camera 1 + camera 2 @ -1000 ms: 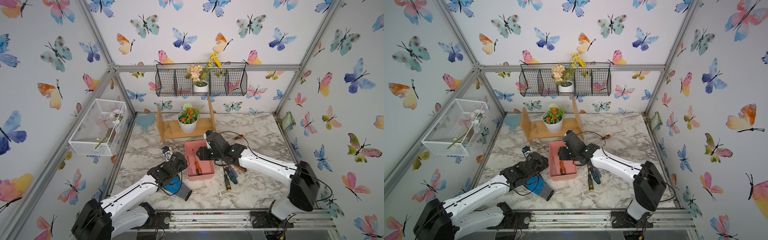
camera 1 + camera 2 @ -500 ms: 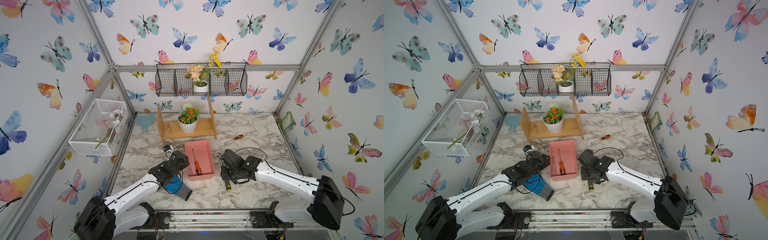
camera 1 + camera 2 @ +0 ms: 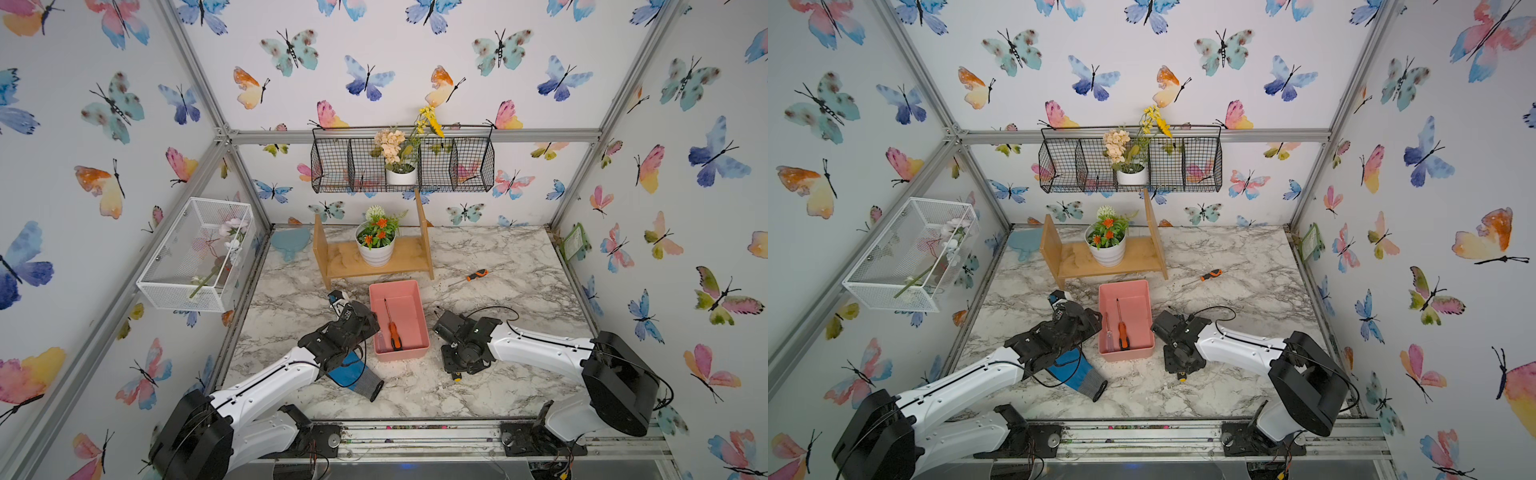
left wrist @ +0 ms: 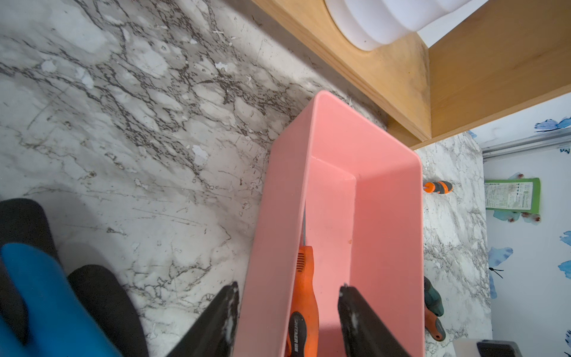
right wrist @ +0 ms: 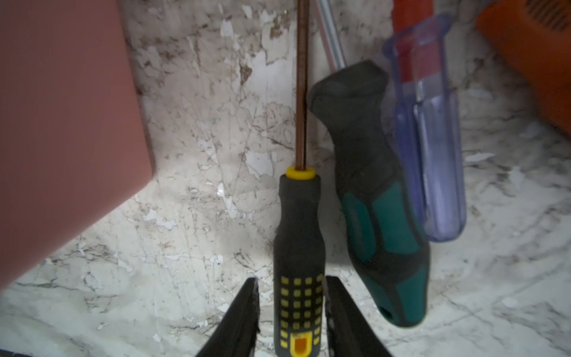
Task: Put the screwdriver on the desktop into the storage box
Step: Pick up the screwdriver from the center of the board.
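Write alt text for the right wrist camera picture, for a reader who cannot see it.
A black-and-yellow screwdriver lies on the marble desktop, its handle end between the right arm's open jaws, a narrow gap on each side. Beside it are a green-and-black screwdriver and a clear blue screwdriver; the pink storage box stands on the other side.

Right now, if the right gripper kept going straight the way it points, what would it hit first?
Probably the black-and-yellow screwdriver: its handle lies between the right gripper's open jaws. The desktop is just under it, though depth is hard to judge.
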